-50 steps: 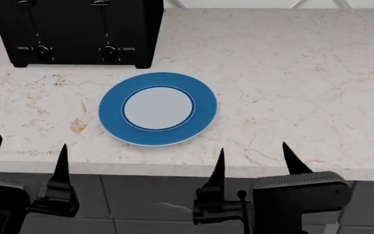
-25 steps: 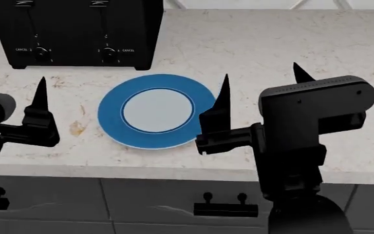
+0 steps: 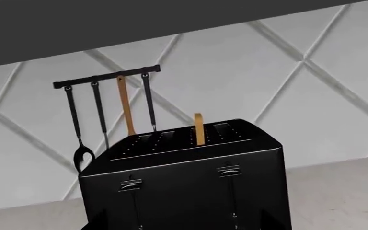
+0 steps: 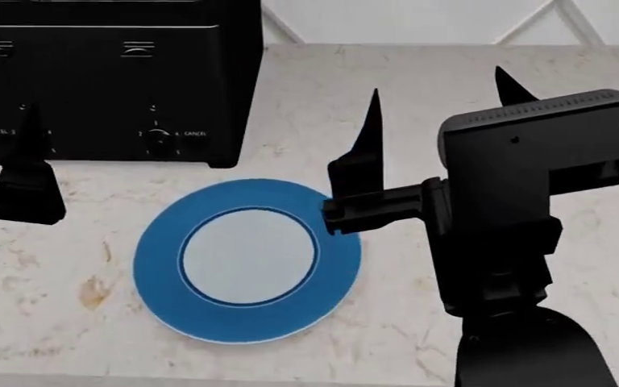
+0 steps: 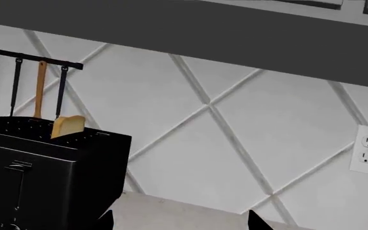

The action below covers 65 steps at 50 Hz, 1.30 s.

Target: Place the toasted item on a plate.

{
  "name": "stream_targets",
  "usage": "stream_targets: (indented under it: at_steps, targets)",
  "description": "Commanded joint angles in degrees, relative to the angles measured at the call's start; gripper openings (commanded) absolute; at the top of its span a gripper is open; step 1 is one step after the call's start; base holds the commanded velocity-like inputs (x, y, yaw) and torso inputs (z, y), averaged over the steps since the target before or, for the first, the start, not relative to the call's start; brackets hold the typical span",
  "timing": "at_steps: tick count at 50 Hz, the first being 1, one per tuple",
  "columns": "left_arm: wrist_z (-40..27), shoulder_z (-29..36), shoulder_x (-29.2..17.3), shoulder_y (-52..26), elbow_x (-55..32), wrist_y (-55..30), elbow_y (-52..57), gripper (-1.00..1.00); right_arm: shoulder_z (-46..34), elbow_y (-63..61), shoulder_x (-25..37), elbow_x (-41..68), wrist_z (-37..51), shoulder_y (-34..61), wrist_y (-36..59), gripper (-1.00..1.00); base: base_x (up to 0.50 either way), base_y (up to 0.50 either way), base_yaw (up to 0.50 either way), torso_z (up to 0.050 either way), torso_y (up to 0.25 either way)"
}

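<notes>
Right gripper (image 4: 435,133): fingers spread wide, holding nothing, above the counter (image 4: 567,266) just beside the plate.
Left gripper (image 4: 25,149): only one finger shows, cannot tell.
Plate (image 4: 247,256): flat on the counter, bare.
Bread (image 5: 68,126): sticking up from the toaster (image 4: 105,81) slot.

Even, shadowless light; sharp renders

"CANCEL" beside each dial on the black toaster (image 4: 105,89) front

White diamond-tiled wall (image 5: 235,120), marble counter (image 4: 482,72), outlet (image 5: 366,148)
</notes>
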Motion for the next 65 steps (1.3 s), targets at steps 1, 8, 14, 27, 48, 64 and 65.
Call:
stream_targets:
  at_steps: [1,8,14,27,48,64,65]
  targets:
    - [-0.31,-0.77,-0.69,0.06,-0.62,-1.75,2.2,1.0,-0.28,-1.03,0.38,0.39,0.14,0.24,0.82,1.0,0.37,0.0,0.0,0.0,0.0]
    - [-0.38,-1.21,-1.07,0.33,-0.93,-2.16,3.04,1.0,-0.4,-0.9,0.31,0.57,0.26,0.23,0.55,1.0,0.27,0.0,0.0,0.0,0.0]
    - [-0.52,-1.14,-1.32,0.85,-0.93,-2.21,3.37,1.0,-0.57,-1.11,0.51,0.72,0.25,0.16,0.51,1.0,0.23,0.0,0.0,0.0,0.0]
    - [-0.81,-1.42,-1.71,-0.13,-1.47,-3.77,4.56,1.0,-0.6,-0.73,0.47,1.04,0.48,0.47,0.12,1.0,0.23,0.03,0.0,0.0,0.001]
    - [-1.1,-1.24,-1.99,-3.78,-2.81,-7.55,7.06,1.0,-0.55,-1.27,0.74,1.61,0.97,-0.1,0.08,1.0,0.21,0.03,0.0,0.0,0.0]
    - [-1.09,-0.15,-2.76,-5.58,-3.41,-10.11,8.78,1.0,-0.61,-0.79,0.91,1.92,1.17,-0.37,-0.66,1.0,0.2,0.03,0.0,0.0,0.001]
    - [-1.11,-0.12,-2.79,-5.83,-3.45,-10.33,8.86,1.0,-0.63,-0.7,0.84,1.97,1.17,-0.3,-0.75,1.0,0.18,0.03,0.0,0.0,0.0]
